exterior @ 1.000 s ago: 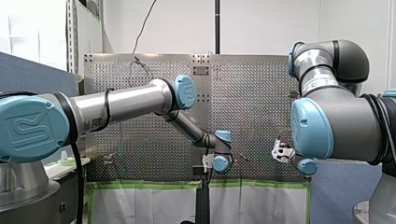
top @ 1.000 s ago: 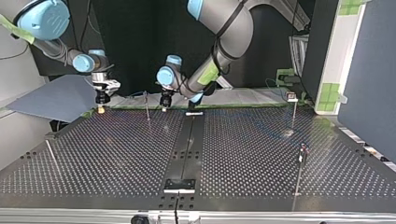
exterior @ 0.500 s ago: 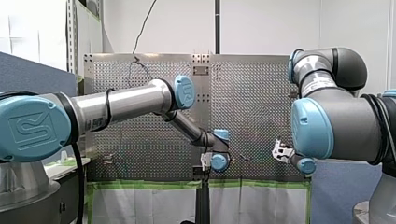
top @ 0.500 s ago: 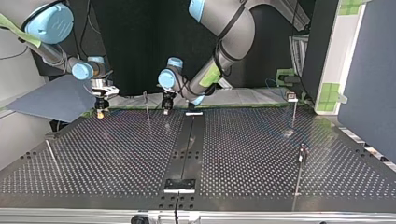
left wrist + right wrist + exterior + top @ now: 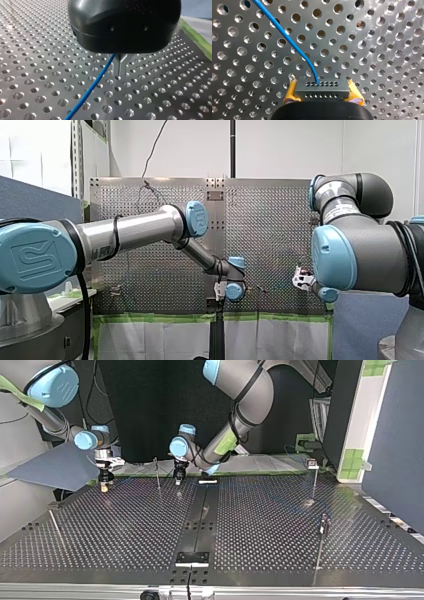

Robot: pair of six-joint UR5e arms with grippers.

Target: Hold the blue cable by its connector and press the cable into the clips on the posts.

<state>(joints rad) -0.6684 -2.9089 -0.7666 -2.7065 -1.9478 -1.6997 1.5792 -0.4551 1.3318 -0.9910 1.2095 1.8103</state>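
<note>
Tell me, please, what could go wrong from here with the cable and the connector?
The blue cable leaves the connector as one thin strand, bent there; a pull toward my left gripper could strain that joint. The yellow pads of my right gripper hold the connector only at its two ends, so it may twist or slip. In the top view a thin post stands between the grippers; the cable could snag on it.
</note>
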